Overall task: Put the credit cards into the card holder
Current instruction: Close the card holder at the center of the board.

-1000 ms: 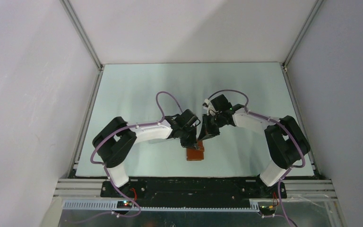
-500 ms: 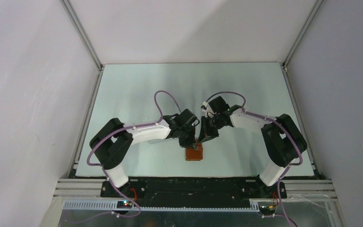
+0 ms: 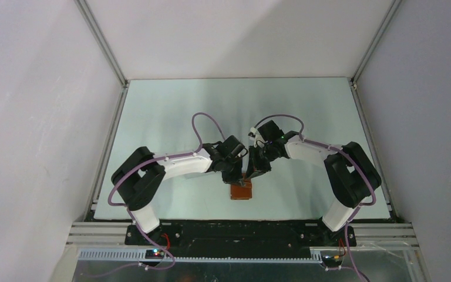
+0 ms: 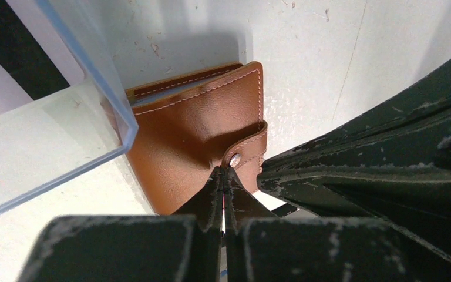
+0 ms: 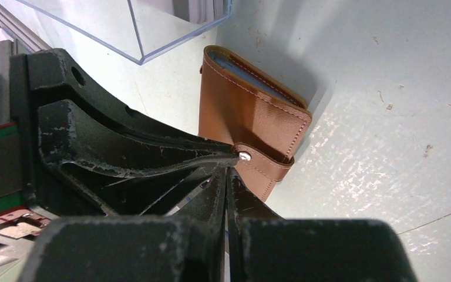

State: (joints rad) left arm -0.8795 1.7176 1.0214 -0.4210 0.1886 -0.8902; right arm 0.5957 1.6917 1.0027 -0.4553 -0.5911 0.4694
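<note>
The card holder [image 3: 242, 191] is a tan-brown leather wallet lying folded shut on the table, its snap tab [image 4: 248, 154] fastened over the edge. My left gripper [image 4: 224, 169] is shut, and its tips rest at the metal snap [image 5: 244, 155]. My right gripper [image 5: 228, 170] is also shut, pointing at the same tab from the other side. In the top view the left gripper [image 3: 238, 175] and the right gripper [image 3: 251, 173] meet over the wallet's far edge. A pale sliver with a dark stripe [image 4: 283, 207], perhaps one of the credit cards, shows under the right fingers [image 4: 358, 158].
A clear plastic box [image 4: 94, 100] stands right beside the wallet, and its corner [image 5: 152, 29] is close to the wallet's far end. Grey walls and metal rails [image 3: 108, 153] close the table in. The pale tabletop [image 3: 211, 100] stretches beyond the arms.
Both arms and the wallet shifted slightly to the left a second ago. Since half a second ago my right gripper has moved slightly down and to the left. Both grippers stay shut.
</note>
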